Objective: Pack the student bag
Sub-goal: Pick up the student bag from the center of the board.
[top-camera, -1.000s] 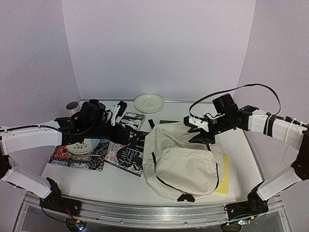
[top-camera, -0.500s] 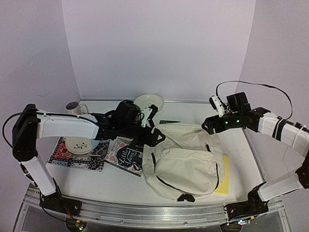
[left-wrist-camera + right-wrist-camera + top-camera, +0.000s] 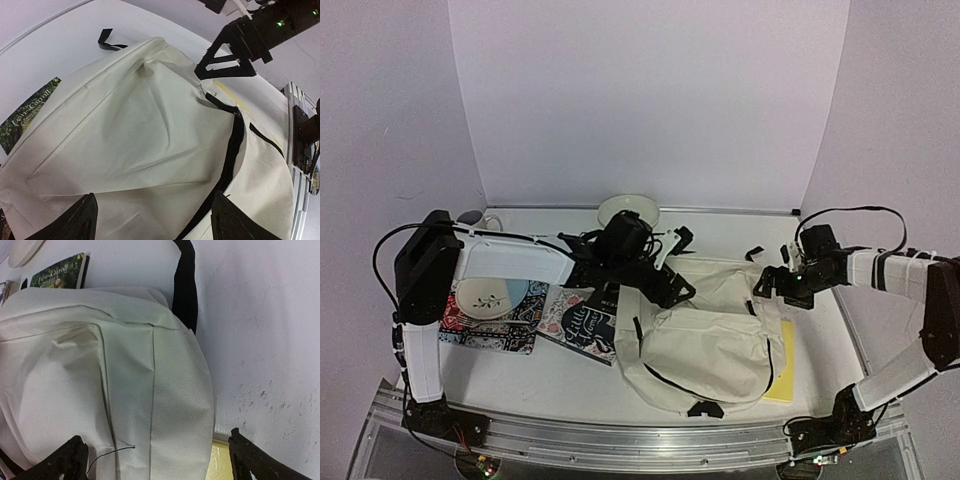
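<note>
The student bag (image 3: 705, 340) is a large cream fabric backpack with black straps and a dark zipper line, lying flat at the table's middle. My left gripper (image 3: 675, 288) hovers over its upper left part, open and empty; in the left wrist view (image 3: 155, 225) its fingers straddle cream fabric (image 3: 140, 130) beside the black zipper line (image 3: 231, 150). My right gripper (image 3: 767, 290) is open and empty over the bag's upper right edge. In the right wrist view (image 3: 160, 465) it stands over the bag's rounded side (image 3: 125, 370).
A dark book (image 3: 582, 325) and a floral plate (image 3: 490, 297) on a patterned placemat (image 3: 480, 330) lie left of the bag. A white plate (image 3: 628, 210) and a mug (image 3: 472, 218) stand at the back. A yellow pad (image 3: 783, 370) sticks out under the bag's right side. A green book (image 3: 30, 112) lies behind the bag.
My left arm has swung right from the books to above the bag's upper left. My right gripper has moved right and down to the bag's right edge.
</note>
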Tool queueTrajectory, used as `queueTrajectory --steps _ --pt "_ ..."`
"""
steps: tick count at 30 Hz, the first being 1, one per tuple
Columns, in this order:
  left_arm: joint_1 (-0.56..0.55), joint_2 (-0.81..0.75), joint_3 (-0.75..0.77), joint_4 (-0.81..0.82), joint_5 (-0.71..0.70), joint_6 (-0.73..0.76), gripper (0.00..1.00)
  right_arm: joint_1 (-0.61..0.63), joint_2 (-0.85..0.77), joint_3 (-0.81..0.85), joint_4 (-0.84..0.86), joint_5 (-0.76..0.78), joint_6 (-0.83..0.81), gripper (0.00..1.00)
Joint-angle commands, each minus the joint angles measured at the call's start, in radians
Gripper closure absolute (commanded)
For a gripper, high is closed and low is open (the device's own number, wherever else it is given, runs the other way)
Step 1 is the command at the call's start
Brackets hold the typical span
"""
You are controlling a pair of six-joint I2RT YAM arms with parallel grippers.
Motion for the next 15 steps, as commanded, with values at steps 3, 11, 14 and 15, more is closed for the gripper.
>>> queueTrajectory --steps 3,11,14,15 --pt "-0.028 0.022 0.024 0.017 0.071 0.084 0.27 -0.01 0.071 -0.078 0.123 -0.089 0.035 0.02" --pt "-0.055 0.065 0.013 0.019 0.032 0.083 0.41 -0.009 0.134 -0.124 0.25 -0.239 0.007 0.09" --pt "-0.062 0.059 0.006 0.019 0.002 0.052 0.42 -0.01 0.115 -0.126 0.261 -0.327 -0.022 0.31" --pt "-0.064 0.053 0.003 0.021 -0.007 0.041 0.42 -0.01 0.097 -0.129 0.261 -0.351 -0.029 0.38"
